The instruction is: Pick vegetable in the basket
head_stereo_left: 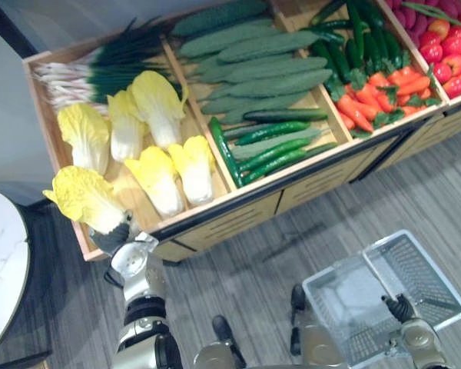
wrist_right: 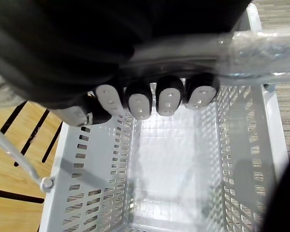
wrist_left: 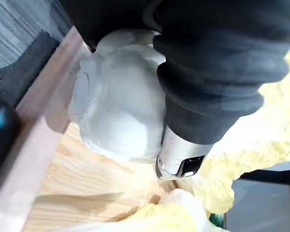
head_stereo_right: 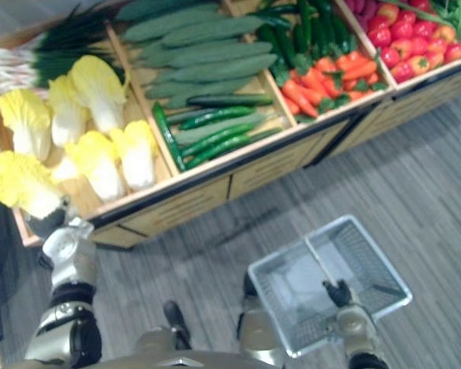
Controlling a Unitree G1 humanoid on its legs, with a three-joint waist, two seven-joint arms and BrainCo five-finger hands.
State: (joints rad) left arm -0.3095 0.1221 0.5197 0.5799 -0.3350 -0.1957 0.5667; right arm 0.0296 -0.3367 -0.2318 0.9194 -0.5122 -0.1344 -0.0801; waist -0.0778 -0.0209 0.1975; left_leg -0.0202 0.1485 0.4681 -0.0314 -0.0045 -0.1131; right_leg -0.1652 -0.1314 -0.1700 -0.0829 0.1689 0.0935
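Cabbage [head_stereo_left: 81, 196] with yellow leaves is in the left hand [head_stereo_left: 114, 233], at 8 o'clock in the head view. The hand's fingers [wrist_left: 181, 162] curl round the white bottom end of the cabbage and hold it tight. The cabbage is over the near left corner of the wooden stand [head_stereo_left: 215, 219], with its leaves pointing to 10 o'clock.

More cabbages [head_stereo_left: 157, 104] lie in the same box of the stand, at 1 o'clock from the held one. Green onions [head_stereo_left: 100, 65] lie behind them. The next box along, toward 3 o'clock, has cucumbers [head_stereo_left: 261, 69], and carrots [head_stereo_left: 369, 96] come after that.

The basket [head_stereo_left: 438, 270] is at 5 o'clock in the head view, over the grey floor [head_stereo_left: 292, 238]. It is well apart from the cabbage. It is white with little holes, and nothing is in it. The right hand [head_stereo_right: 339, 294] is wrapped round the basket's handle [wrist_right: 261, 46], with its fingertips [wrist_right: 137, 99] tucked under the bar.
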